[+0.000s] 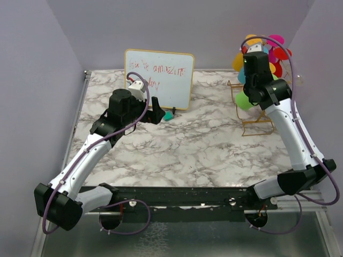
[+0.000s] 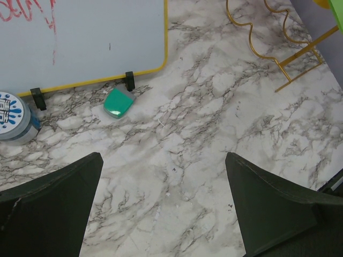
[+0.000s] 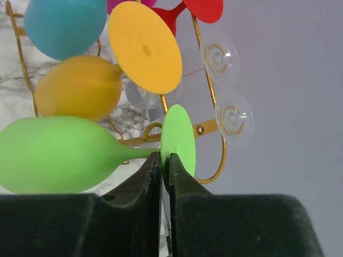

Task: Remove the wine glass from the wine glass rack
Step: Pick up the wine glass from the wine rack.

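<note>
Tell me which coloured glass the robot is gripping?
The green wine glass: the right gripper pinches its foot; the orange glass and blue glass hang free.

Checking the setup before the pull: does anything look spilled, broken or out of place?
Nothing stands out. The green wine glass and its neighbours hang intact on the upright wine glass rack; only a green eraser lies loose on the table by the foot of the whiteboard.

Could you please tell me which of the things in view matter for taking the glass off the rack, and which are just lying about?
For the job:
green wine glass, foot between the right gripper jaws
gold wire rack

Lying about:
whiteboard
green eraser
small tub
other glasses on the rack
left gripper, jaws open
</note>
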Controlling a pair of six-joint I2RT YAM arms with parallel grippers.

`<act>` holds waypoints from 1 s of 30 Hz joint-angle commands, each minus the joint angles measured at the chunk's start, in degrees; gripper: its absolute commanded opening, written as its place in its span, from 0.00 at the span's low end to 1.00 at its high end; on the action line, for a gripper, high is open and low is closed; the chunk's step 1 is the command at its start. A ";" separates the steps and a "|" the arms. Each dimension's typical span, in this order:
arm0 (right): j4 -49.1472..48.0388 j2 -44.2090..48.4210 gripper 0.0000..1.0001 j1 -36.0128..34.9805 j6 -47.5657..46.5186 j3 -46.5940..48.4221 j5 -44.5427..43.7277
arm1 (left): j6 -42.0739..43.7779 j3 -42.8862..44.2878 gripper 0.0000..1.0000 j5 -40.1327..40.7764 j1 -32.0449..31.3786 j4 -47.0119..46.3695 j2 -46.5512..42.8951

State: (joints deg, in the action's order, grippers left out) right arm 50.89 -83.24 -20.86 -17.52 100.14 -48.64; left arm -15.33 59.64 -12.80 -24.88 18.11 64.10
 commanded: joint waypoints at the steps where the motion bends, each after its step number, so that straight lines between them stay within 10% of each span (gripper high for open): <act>1: 0.98 -1.18 0.00 -2.51 -1.03 0.26 -0.57 | -0.62 -0.39 0.99 0.49 -0.16 -0.88 -0.44; 30: -0.44 -1.53 0.00 -12.65 -5.41 -0.09 -9.40 | -2.55 -0.73 0.99 2.42 -0.16 -1.50 -0.68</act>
State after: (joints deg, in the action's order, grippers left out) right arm 47.97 -84.86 -31.27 -25.04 98.61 -58.83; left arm -16.49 59.09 -12.34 -24.88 17.63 64.03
